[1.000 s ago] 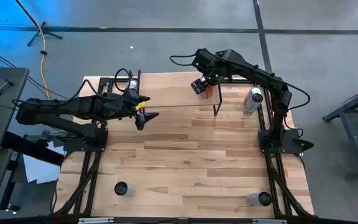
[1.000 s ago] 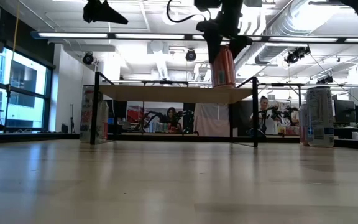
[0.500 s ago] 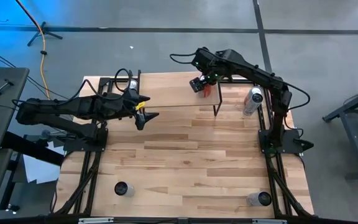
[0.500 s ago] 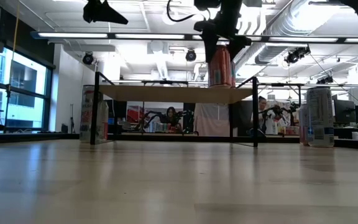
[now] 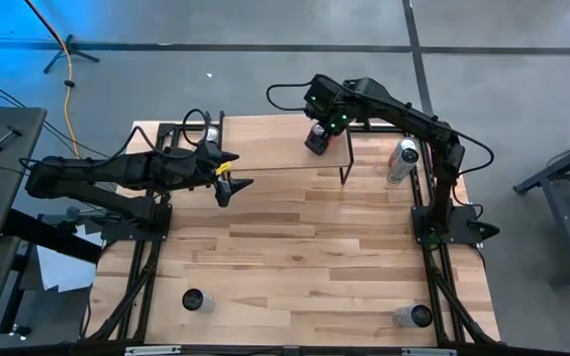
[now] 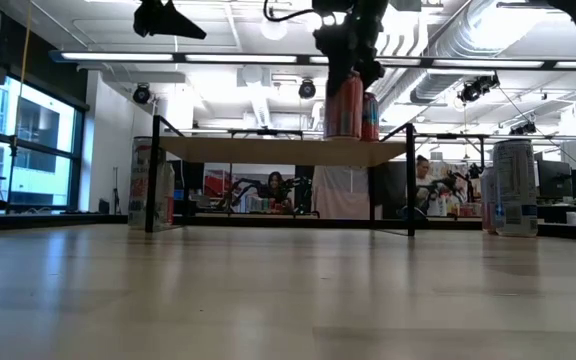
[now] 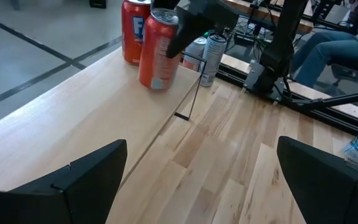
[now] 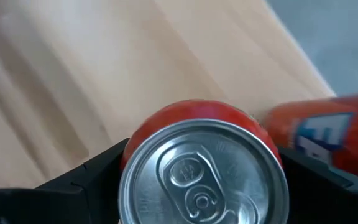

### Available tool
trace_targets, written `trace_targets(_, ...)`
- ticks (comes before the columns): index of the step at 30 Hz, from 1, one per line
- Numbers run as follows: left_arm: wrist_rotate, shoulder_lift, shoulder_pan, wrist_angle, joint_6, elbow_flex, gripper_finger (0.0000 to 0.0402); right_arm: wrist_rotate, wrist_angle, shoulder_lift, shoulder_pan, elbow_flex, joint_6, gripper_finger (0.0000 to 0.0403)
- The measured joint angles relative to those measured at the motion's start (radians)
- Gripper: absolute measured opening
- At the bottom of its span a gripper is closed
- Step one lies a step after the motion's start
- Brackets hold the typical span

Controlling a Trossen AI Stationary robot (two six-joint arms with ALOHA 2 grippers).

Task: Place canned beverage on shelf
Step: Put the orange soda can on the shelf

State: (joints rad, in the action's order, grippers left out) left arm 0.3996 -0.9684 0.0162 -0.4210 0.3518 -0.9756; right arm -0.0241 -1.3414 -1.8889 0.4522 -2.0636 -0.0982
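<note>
The right gripper has its fingers clamped on a red can, upright on the shelf toward its one o'clock corner, beside another can. The left gripper, fingers apart, waits at nine o'clock.

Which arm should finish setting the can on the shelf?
Right. Its hand already grips the red can over the shelf, beside another can. The left hand hangs open off the shelf's near edge.
</note>
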Motion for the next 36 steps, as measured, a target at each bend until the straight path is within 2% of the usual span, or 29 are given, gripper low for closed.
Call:
trace_targets(4,0.0,0.0,0.0,0.0,0.004,0.0,0.0376,0.027,-0.001,0.002,-0.001,0.0,-0.019,0.0323)
trace_targets(9,0.0,0.0,0.0,0.0,0.011,0.0,0.0376,0.023,-0.002,0.003,0.001,0.0,-0.195,0.0323)
trace_targets(14,0.0,0.0,0.0,0.0,0.012,0.0,0.0376,-0.001,0.006,0.003,0.001,0.0,-0.286,0.0323)
trace_targets(36,0.0,0.0,0.0,-0.009,0.003,0.0,0.0376,0.014,0.029,0.002,0.002,0.0,-0.287,0.0323)
